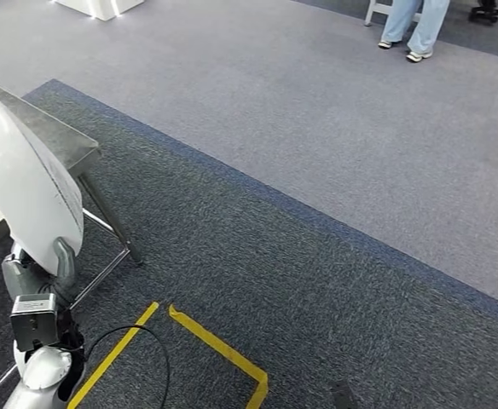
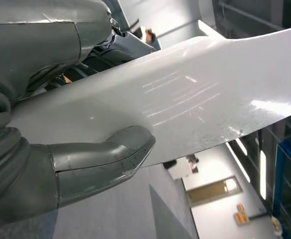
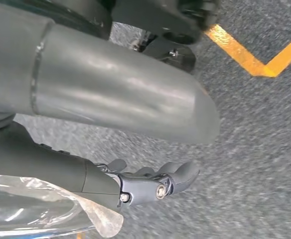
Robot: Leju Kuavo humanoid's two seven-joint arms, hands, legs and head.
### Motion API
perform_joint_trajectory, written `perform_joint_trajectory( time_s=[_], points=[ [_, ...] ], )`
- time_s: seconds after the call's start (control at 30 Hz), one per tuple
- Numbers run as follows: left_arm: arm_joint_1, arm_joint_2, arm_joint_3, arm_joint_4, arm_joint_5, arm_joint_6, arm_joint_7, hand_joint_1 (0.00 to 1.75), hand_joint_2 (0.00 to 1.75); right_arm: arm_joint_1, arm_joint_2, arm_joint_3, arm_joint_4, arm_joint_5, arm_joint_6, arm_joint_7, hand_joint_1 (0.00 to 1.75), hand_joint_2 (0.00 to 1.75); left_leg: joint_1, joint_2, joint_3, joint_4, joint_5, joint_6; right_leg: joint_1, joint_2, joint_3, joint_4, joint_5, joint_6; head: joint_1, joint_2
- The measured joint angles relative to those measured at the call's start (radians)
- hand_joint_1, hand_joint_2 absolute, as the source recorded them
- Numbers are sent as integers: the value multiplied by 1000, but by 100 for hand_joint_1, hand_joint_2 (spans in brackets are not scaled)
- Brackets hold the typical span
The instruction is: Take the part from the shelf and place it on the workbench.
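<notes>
Our left hand (image 2: 61, 124) clamps the curved white part (image 2: 197, 99), thumb pressed across its edge for carrying; it hangs near the metal bench (image 1: 53, 141) at left. Our right hand (image 3: 136, 144) hangs empty, fingers apart.

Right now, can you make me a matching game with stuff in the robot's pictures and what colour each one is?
Things:
1. part held by the left hand
2. tape on the floor
3. cable
4. person's trousers

Colours:
A. black
B. light blue
C. white
D. yellow

Pairs: 1-C, 2-D, 3-A, 4-B
</notes>
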Motion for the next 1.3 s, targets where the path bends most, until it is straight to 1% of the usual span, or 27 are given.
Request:
perform_joint_trajectory(
  time_s=[0.07, 0.13, 0.17, 0.23, 0.27, 0.3, 0.33, 0.37, 0.4, 0.43, 0.47, 0.53, 0.6, 0.67, 0.7, 0.73, 0.8, 0.87, 0.9, 0.93, 0.97, 1.03, 1.1, 1.17, 1.2, 1.23, 1.3],
  points=[
    [0, 0, 0, 0, 0, 0, 0, 175, 175, -1, 0, 0, 0, 0, 0, 0, 0, 0, 1, -23, -5, 6, -1, -11, -2, 32, 42, -80, 21, -2, -1, 0],
    [2, 0, 1, 0, 1, 0, 0, 175, 175, -1, 0, 0, 0, 1, 0, 1, 0, 0, 4, -44, -12, 5, 3, -23, -1, 23, 51, -87, 18, -8, -1, 0],
    [4, 1, 1, 0, 1, 0, 0, 175, 175, -2, 1, 0, 0, 1, 0, 1, 0, 0, 5, -39, -15, 7, 1, -29, -1, 12, 53, -90, 20, -14, -2, 0],
    [2, 1, 2, 0, 1, 0, 0, 175, 175, -4, 3, 1, 0, 2, 0, 1, 0, 0, 4, 10, -33, 49, -28, -39, -3, -11, 57, -97, 23, -27, -8, 0],
    [0, 1, 2, 0, 1, 0, 0, 175, 175, -4, 3, 2, 0, 2, 0, 0, 0, 0, 4, 43, -54, 99, -57, -44, -3, -25, 59, -99, 22, -32, -12, 0],
    [-2, 1, 2, 0, 1, 0, 0, 175, 175, -2, 3, 3, 0, 2, 0, 1, 0, 0, 5, 64, -85, 168, -90, -49, -2, -39, 61, -99, 20, -36, -15, 0],
    [-1, 1, 1, 1, 1, 0, 0, 175, 175, 0, 3, 4, 0, 2, 0, 1, 0, 0, 7, 72, -116, 235, -116, -53, -1, -54, 62, -99, 18, -38, -15, 0],
    [0, 1, 1, 1, 1, 0, 0, 175, 175, 2, 3, 5, 0, 2, 0, 1, 0, 0, 8, 75, -138, 281, -128, -56, -1, -70, 63, -99, 15, -39, -15, 0],
    [0, 1, 1, 1, 1, 0, 0, 175, 175, 2, 3, 6, 0, 3, 0, 2, 0, 0, 9, 76, -142, 291, -120, -57, 0, -84, 66, -99, 12, -39, -15, 0],
    [1, 1, 2, 1, 1, 0, 0, 175, 175, 2, 3, 7, 0, 3, 0, 2, 0, 0, 10, 79, -126, 258, -93, -57, 0, -97, 70, -99, 9, -38, -15, 0],
    [0, 1, 2, 1, 1, 0, 0, 175, 175, 1, 3, 8, 0, 3, 0, 2, 0, 0, 9, 89, -93, 192, -55, -55, 0, -109, 76, -99, 5, -35, -15, 0],
    [-2, 1, 1, 1, 1, 0, 0, 175, 175, -1, 3, 9, 0, 3, 0, 3, 0, 0, 0, 137, -28, 63, -9, -46, 5, -132, 87, -98, -5, -26, -16, 0],
    [-4, 1, 1, 2, 1, 0, 0, 175, 175, -3, 3, 10, 0, 3, 1, 3, 0, 0, -9, 165, -10, 17, -7, -32, 11, -154, 93, -98, -12, -17, -14, 0],
    [-4, 2, 2, 2, 1, 0, 0, 175, 175, -6, 3, 11, 0, 3, 1, 3, 0, 0, -9, 144, -14, 13, -7, -18, 12, -174, 95, -100, -18, -8, -11, 0],
    [-3, 2, 2, 1, 1, 0, 0, 175, 175, -9, 3, 12, 0, 3, 1, 3, 0, 0, -7, 131, -13, 11, -6, -12, 10, -163, 93, -94, -27, -2, -8, 0],
    [-4, 2, 2, 1, 0, 0, 0, 175, 175, -12, 3, 13, 0, 3, 1, 2, 0, 0, -4, 119, -12, 8, -4, -5, 8, -139, 82, -70, -43, 3, -6, 0],
    [-7, 1, 2, 1, -1, 0, 0, 175, 175, -13, 3, 14, -1, 3, 1, 2, 0, 0, -1, 97, -12, 6, -2, 5, 5, -73, 27, 43, -97, 8, 1, 0],
    [-6, 1, 2, 1, -1, 0, 0, 175, 175, -7, 3, 15, 0, 3, 1, 3, 0, 0, -2, 69, -11, 6, -2, 9, 4, -47, -47, 173, -136, 9, 4, 0],
    [-6, 1, 2, 1, -2, 0, 0, 175, 175, -4, 3, 15, 0, 3, 1, 3, 0, 0, -3, 53, -11, 7, -2, 9, 4, -44, -69, 198, -130, 8, 4, 0],
    [-5, 1, 2, 1, -2, 0, 0, 175, 175, -2, 3, 15, 0, 3, 1, 3, 0, 0, -4, 37, -10, 7, -2, 9, 5, -41, -72, 181, -103, 5, 4, 0],
    [-5, 1, 2, 1, -2, 0, 0, 175, 175, -1, 3, 15, 0, 3, 1, 3, 0, 0, -4, 21, -8, 7, -3, 9, 5, -33, -56, 127, -60, 1, 4, 0],
    [-6, 1, 2, 1, -2, 0, 0, 175, 175, -2, 3, 15, 0, 2, 1, 4, 0, 0, -4, -6, -7, 9, -4, 6, 2, 11, -3, -13, 11, -10, 3, 0],
    [-7, 1, 2, 1, -2, 0, 0, 175, 175, -3, 3, 15, 0, 2, 1, 5, 0, 0, 1, -30, -13, 10, -2, -5, 2, 46, 32, -83, 28, -15, 2, 0],
    [-5, 1, 2, 1, -2, 0, 0, 175, 175, -4, 3, 15, 0, 2, 1, 7, 0, 0, 6, -52, -18, 6, 3, -21, 4, 35, 43, -91, 27, -17, 1, 0],
    [-3, 1, 2, 1, -2, 0, 0, 175, 175, -5, 3, 15, 0, 2, 2, 7, 0, 0, 7, -52, -19, 7, 2, -27, 2, 23, 46, -97, 29, -22, 1, 0],
    [-2, 2, 2, 1, -2, 0, 0, 175, 175, -7, 3, 15, 0, 2, 2, 7, 0, 0, 5, -35, -25, 18, -7, -33, 0, 11, 50, -103, 32, -26, -2, 0],
    [-7, 2, 2, 1, -2, 0, 0, 175, 175, -7, 3, 16, 0, 2, 2, 7, 0, 0, 2, 24, -62, 103, -56, -45, -3, -18, 56, -111, 34, -33, -8, 0]
  ],
)
